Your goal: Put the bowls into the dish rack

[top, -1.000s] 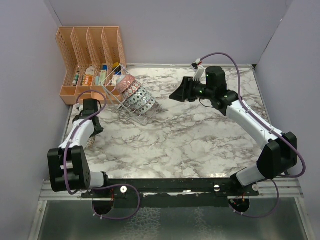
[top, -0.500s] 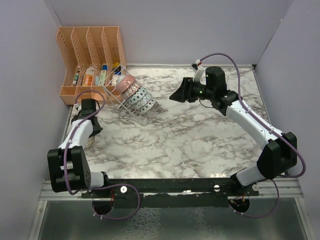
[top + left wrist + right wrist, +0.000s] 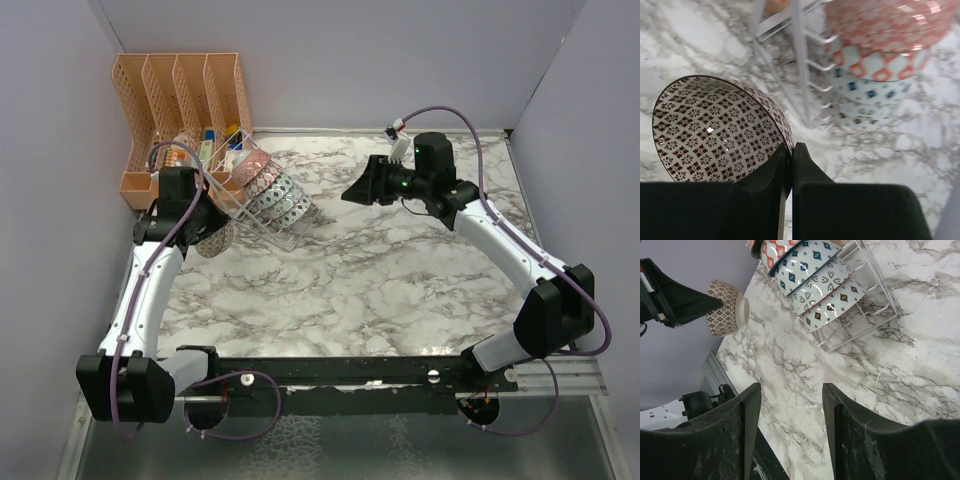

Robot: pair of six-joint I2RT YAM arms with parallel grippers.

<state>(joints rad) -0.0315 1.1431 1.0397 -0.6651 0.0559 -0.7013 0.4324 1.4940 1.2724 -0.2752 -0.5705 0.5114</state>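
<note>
Brown-patterned bowl (image 3: 715, 130) pinched at its rim by the left gripper (image 3: 790, 152), jaws tight on it, seemingly lifted off the marble table (image 3: 400, 280), just left of the dish rack (image 3: 862, 322). Other bowls (image 3: 812, 277) stand on edge in the rack. Well to its right, right gripper (image 3: 790, 390) half open, empty

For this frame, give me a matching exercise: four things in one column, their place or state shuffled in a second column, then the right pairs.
Things
1. brown-patterned bowl
2. dish rack
3. orange organiser
4. right gripper

Places or states
A. open, holding nothing
B. standing in the far left corner
C. pinched at the rim by the left gripper
D. holds a row of bowls on edge

Pairs: 1-C, 2-D, 3-B, 4-A
</note>
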